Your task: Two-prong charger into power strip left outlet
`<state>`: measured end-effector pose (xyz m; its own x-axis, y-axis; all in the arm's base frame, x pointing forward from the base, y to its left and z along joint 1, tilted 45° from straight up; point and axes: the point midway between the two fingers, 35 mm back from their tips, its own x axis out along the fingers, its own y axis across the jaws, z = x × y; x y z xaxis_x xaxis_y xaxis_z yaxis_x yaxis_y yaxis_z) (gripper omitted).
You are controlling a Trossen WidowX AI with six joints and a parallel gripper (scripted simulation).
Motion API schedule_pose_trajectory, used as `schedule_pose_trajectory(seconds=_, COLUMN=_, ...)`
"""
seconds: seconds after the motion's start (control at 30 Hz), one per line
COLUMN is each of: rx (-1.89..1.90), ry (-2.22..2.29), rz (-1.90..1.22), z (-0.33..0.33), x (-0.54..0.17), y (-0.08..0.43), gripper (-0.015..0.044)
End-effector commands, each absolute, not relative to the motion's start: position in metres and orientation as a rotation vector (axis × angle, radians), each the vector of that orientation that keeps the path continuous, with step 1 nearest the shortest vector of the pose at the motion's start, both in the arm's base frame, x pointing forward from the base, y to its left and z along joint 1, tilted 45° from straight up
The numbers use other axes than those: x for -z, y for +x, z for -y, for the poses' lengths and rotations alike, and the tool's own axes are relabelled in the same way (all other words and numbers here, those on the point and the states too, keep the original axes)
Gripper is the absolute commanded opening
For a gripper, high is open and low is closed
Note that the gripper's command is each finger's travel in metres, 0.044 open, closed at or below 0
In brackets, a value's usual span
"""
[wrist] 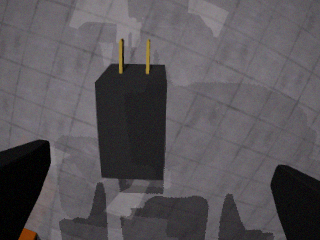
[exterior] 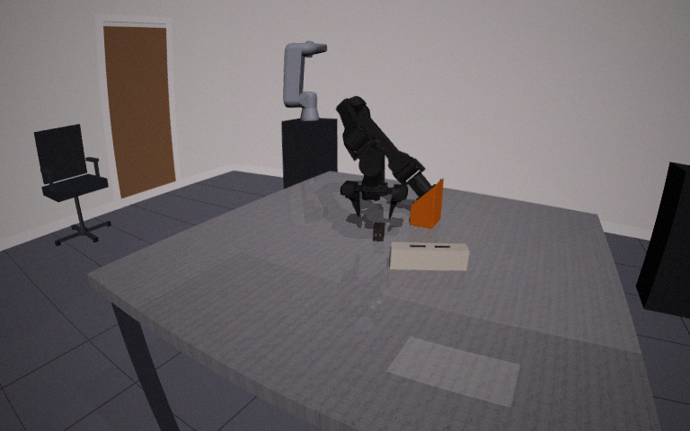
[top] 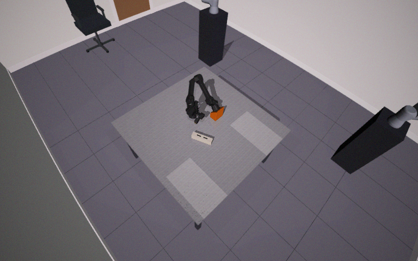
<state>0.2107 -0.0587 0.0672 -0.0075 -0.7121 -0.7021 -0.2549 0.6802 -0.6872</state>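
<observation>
The charger (top: 196,122) (exterior: 378,232) (wrist: 132,125) sits on the bench (top: 147,123) (exterior: 228,304) (wrist: 240,50) near the power strip (top: 201,140) (exterior: 429,259), below the empty, wide-spread tool (top: 197,117) (exterior: 375,218) (wrist: 166,167) — likely light, stiff and somewhat slick, so best squeezed squarely on its long flat sides, well behind the slender prongs (exterior: 377,235) (wrist: 148,57).

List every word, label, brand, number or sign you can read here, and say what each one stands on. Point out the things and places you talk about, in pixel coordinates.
None can be read in any view.
Charger (exterior: 378,232) (wrist: 132,122): no lettering or rating visible on the faces shown.
Power strip (top: 201,138) (exterior: 429,258): two dark slots on top, no readable marking.
Orange block (top: 216,114) (exterior: 426,209): no text visible.
Any print too small to resolve, I cannot tell.
</observation>
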Motion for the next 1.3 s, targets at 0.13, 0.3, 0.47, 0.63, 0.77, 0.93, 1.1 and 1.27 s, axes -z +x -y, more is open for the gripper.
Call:
schedule_pose_trajectory(seconds=0.13, rx=0.374, ry=-0.894, rz=-1.626, z=0.043, x=-0.062, y=0.204, gripper=0.0440)
schedule_pose_trajectory(seconds=0.3, rx=0.374, ry=-0.894, rz=-1.625, z=0.046, x=-0.060, y=0.204, gripper=0.0440)
schedule_pose_trajectory(seconds=0.47, rx=0.375, ry=-0.894, rz=-1.625, z=0.052, x=-0.054, y=0.205, gripper=0.0440)
schedule_pose_trajectory(seconds=0.63, rx=0.375, ry=-0.894, rz=-1.625, z=0.055, x=-0.051, y=0.205, gripper=0.0440)
schedule_pose_trajectory(seconds=0.77, rx=0.373, ry=-0.893, rz=-1.625, z=0.059, x=-0.047, y=0.206, gripper=0.0440)
schedule_pose_trajectory(seconds=0.93, rx=0.373, ry=-0.893, rz=-1.625, z=0.064, x=-0.041, y=0.207, gripper=0.0440)
schedule_pose_trajectory(seconds=1.1, rx=0.372, ry=-0.893, rz=-1.625, z=0.070, x=-0.035, y=0.207, gripper=0.0440)
schedule_pose_trajectory(seconds=1.27, rx=0.373, ry=-0.893, rz=-1.625, z=0.076, x=-0.029, y=0.208, gripper=0.0440)
